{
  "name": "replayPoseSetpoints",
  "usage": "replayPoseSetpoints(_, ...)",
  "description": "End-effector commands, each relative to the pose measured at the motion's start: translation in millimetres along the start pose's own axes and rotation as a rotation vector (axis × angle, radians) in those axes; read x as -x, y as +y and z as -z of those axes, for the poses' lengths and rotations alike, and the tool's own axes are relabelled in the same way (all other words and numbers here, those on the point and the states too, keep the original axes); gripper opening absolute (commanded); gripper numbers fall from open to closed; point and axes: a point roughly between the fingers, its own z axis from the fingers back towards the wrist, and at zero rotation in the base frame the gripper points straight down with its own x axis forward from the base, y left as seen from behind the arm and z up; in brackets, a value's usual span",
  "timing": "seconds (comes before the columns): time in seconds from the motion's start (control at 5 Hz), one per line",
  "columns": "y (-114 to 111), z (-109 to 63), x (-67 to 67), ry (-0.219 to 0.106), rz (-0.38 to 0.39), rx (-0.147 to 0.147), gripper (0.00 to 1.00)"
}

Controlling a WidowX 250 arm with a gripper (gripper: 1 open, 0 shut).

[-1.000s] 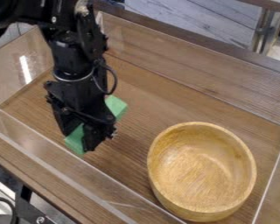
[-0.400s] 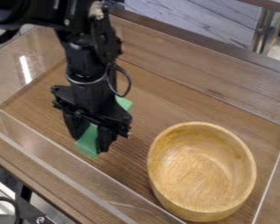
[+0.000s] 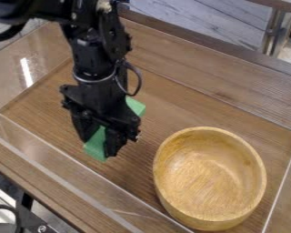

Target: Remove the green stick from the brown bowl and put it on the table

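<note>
My gripper (image 3: 108, 138) points straight down left of the brown bowl (image 3: 211, 176) and is shut on the green stick (image 3: 101, 146). The stick runs slantwise between the black fingers, one end poking out behind them at the upper right, the other low at the front left, just over the table (image 3: 233, 96). Whether the stick's lower end touches the wood I cannot tell. The bowl stands empty at the lower right, a short gap from the gripper.
Clear plastic walls (image 3: 63, 177) edge the tabletop along the front and left. A grey surface (image 3: 221, 23) lies beyond the table's far edge.
The gripper with the green stick has drifted a little to the right, toward the bowl, staying shut. The bowl has not moved.
</note>
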Motion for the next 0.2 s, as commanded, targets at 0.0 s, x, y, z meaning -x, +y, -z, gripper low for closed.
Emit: replayPoseSetpoints(0.0,1.3,-12.8,-8.6,-0.04,0.005,0.005,0.0)
